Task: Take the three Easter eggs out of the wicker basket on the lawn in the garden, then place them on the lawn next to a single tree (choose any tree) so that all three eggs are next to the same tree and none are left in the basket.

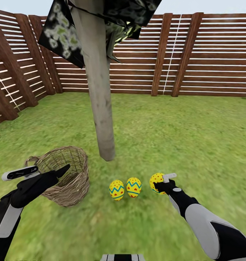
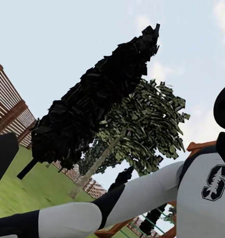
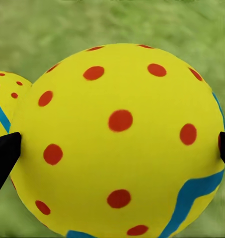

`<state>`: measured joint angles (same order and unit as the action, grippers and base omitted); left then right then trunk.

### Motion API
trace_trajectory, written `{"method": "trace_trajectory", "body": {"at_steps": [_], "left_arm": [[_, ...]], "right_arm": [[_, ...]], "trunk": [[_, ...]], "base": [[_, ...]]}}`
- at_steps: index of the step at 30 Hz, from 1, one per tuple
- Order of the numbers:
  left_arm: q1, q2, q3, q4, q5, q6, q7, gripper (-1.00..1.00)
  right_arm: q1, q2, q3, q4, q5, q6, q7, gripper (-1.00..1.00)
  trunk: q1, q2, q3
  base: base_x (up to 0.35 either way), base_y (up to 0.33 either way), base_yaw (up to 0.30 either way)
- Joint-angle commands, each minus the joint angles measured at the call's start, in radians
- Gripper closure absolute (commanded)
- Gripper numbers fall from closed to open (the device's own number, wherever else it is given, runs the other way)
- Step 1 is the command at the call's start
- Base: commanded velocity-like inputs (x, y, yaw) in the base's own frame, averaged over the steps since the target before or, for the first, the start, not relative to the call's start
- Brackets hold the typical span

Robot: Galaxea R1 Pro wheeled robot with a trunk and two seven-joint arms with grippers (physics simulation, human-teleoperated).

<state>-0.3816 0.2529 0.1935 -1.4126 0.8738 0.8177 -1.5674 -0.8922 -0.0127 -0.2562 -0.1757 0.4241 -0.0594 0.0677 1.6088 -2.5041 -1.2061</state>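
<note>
Left pincer (image 1: 46, 171): hangs over the basket's near rim, with nothing seen between its fingers; whether they stand apart or together I cannot tell.
Basket (image 1: 66, 174): just below and beyond the left pincer, on the lawn (image 1: 180, 137), tipped a little toward the trunk. No egg shows through its mouth from the head view, though part of the inside is hidden.
Tree (image 1: 97, 90): pale trunk rising beyond both pincers, between them, its foot close behind the eggs.
Two eggs (image 1: 116, 190) (image 1: 133, 187): stand on the grass on the inner side of the right pincer, side by side and nearly touching, long axes upright, narrow ends up.
Third egg (image 1: 157, 182): clamped in the right pincer (image 1: 162, 183), a black fingertip (image 3: 4, 153) on each flank in the right wrist view. It sits low, at or just above the grass; I cannot tell whether it touches.
Egg heading: its dotted end faces back along the fingers toward the wrist camera, so its long axis seems to run roughly along the fingers, not across them.
Key relation: the held egg lies just outward of the resting pair, apart from them, farther from the trunk.
Nearer arm: the right, already on it.
Judged next: spread the fingers and draw back the way the arm came; a roll toward the neighbour is the small risk.
</note>
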Motion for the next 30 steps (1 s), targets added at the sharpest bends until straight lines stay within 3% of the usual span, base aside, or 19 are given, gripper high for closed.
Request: {"method": "trace_trajectory", "body": {"at_steps": [1, 7, 19, 25, 28, 30], "left_arm": [[0.0, 0.0, 0.0, 0.001, 0.0, 0.011, -0.003, -1.0], [0.001, -0.001, 0.0, 0.011, 0.001, 0.009, -0.003, -1.0], [0.001, -0.001, 0.0, 0.012, 0.001, 0.009, -0.003, -1.0], [0.001, 0.0, 0.0, 0.012, 0.041, 0.009, -0.003, -1.0], [0.001, -0.001, 0.0, 0.011, 0.043, 0.009, -0.003, -1.0], [0.001, 0.0, 0.0, 0.011, 0.043, 0.009, -0.003, -1.0]], "right_arm": [[-0.001, -0.001, -0.009, 0.001, 0.007, -0.005, 0.006, 1.0], [-0.001, -0.001, -0.008, -0.007, 0.005, -0.007, 0.009, 1.0], [-0.001, 0.0, -0.008, -0.007, 0.007, -0.008, 0.005, 1.0], [-0.001, 0.004, 0.006, -0.005, 0.007, -0.005, 0.003, 1.0], [-0.001, 0.04, 0.044, -0.007, 0.008, 0.005, -0.027, 1.0], [-0.002, 0.049, 0.052, -0.006, 0.007, 0.007, -0.053, 1.0]], "trunk": [[0.0, 0.0, -0.001], [0.0, 0.0, -0.001], [0.0, 0.0, -0.008], [0.0, 0.0, -0.009], [0.0, 0.0, -0.009], [0.0, 0.0, -0.009]], "base": [[0.0, 0.0, 0.0], [0.0, -0.027, 0.014], [0.029, -0.295, 0.26], [0.222, -0.261, 0.074], [0.178, -0.196, 0.001], [0.029, -0.031, 0.0]]}}
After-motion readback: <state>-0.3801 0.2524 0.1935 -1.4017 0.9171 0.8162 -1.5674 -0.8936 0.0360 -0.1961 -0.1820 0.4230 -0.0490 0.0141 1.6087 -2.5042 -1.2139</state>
